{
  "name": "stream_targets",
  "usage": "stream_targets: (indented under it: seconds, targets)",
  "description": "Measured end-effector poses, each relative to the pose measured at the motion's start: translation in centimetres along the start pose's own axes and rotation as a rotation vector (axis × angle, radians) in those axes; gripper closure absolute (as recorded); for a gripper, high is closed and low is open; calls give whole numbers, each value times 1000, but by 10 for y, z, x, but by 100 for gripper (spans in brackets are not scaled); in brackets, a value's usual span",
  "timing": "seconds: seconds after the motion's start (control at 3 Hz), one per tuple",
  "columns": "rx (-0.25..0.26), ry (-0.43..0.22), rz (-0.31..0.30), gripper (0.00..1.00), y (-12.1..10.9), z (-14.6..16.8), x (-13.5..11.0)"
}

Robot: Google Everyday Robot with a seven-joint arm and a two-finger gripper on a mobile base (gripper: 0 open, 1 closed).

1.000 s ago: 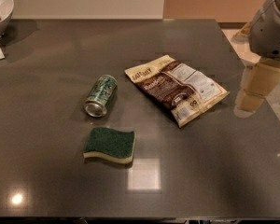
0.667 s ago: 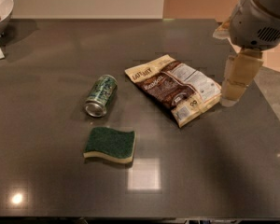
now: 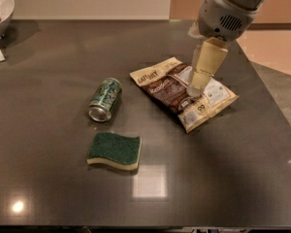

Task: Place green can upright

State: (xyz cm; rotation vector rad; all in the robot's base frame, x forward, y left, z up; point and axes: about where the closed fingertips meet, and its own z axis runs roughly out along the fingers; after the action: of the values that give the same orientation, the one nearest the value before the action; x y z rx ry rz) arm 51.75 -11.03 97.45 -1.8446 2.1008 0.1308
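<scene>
The green can (image 3: 105, 100): a small cylindrical drink can, green with a mottled light-and-dark pattern and silver ends. It lies on its side on the dark tabletop (image 3: 48, 188), left of centre. Its long axis runs from upper right to lower left, with one silver end turned toward the camera. The gripper (image 3: 196, 89) hangs pointing downward to the can's right, well apart from it.

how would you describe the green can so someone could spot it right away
On the dark table, look left of centre, left of the brown snack bag that the gripper hangs over. The green can lies on its side just behind the flat green-topped sponge. It is the only round metal thing, patterned green with a silver end facing the camera.
</scene>
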Motion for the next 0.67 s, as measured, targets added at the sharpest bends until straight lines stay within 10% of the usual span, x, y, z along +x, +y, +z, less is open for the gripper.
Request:
stream_targets:
  seconds: [0.67]
  targets:
    - [-12,-33,159,0,1,31,-64]
